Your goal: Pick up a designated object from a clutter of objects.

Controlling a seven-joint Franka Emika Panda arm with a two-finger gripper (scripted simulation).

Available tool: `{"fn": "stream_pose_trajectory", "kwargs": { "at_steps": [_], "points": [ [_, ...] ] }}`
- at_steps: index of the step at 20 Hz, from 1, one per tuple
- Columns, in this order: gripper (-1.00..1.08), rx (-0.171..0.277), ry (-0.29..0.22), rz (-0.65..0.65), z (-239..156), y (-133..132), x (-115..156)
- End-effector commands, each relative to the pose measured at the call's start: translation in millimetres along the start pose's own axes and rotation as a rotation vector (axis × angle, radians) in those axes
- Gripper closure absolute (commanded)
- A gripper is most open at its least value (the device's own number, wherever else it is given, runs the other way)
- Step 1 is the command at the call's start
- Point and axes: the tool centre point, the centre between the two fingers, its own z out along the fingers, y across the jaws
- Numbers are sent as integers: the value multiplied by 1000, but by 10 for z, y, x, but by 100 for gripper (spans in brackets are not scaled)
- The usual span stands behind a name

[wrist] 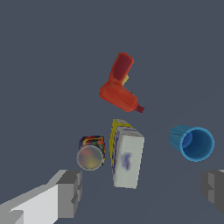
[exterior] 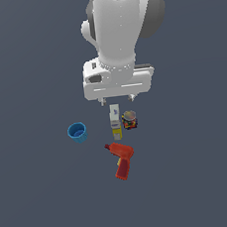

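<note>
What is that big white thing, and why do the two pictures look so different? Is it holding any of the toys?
The big white thing is a robot arm in a computer-made world. At its end is a gripper, like a hand with two fingers.

One picture is from a camera looking at the whole scene. The other is from a camera on the robot's wrist, looking down past its fingers.

On the dark floor are four things: a blue cup, a red toy-like power drill, a small dark can with a silver top, and a tall white and yellow carton, right beside the can.

The gripper holds nothing. Its fingers are spread wide, above the carton it should pick up.
</note>
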Motion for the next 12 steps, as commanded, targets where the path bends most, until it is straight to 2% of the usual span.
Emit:
{"fn": "stream_pose_trajectory", "kwargs": {
  "at_steps": [1, 9, 12],
  "points": [
    [-92, 0, 0, 0, 0, 0, 0],
    [-92, -15, 55, -6, -218, 122, 65],
    [-92, -17, 58, -8, -243, 130, 71]
  ]
}}
